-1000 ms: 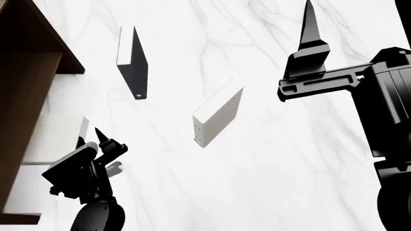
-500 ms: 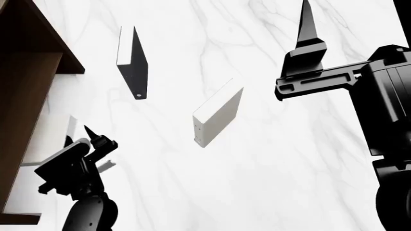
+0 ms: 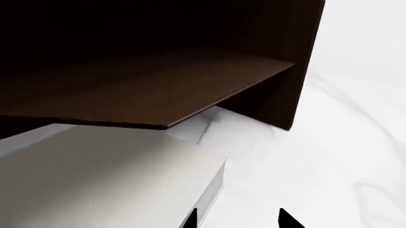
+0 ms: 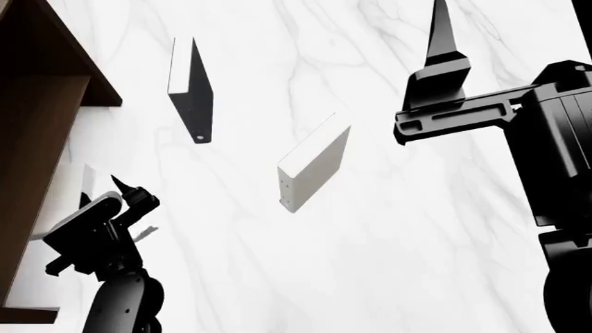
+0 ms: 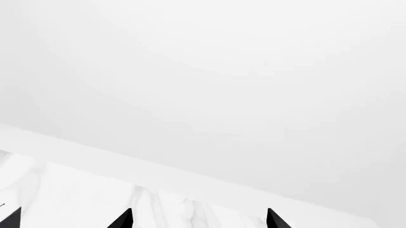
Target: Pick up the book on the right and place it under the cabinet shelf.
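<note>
Book (image 4: 312, 168): slim pale hardcover with white page edges, standing on the white marble table (image 4: 389, 263) near mid-view in the head picture, tilted in the frame, free of both grippers.

Black book (image 4: 191, 89): standing beyond and to the left of it, apart.

Second pale book (image 3: 101, 180): pushed at its side edge by the left gripper (image 4: 118, 196), low and flat at the foot of the cabinet shelf (image 4: 37, 132); in the left wrist view its leading corner lies just beneath the edge of the dark brown shelf board (image 3: 146, 92).

Cabinet shelf: dark wood grain, at the left edge of the head view.

Left gripper: fingers apart, one against the edge of the second pale book, beside the cabinet.

Right gripper (image 4: 442, 41): raised at the right, well apart from the book; one finger (image 4: 444, 35) points upward; right wrist view shows dark tips spread with nothing between.
</note>
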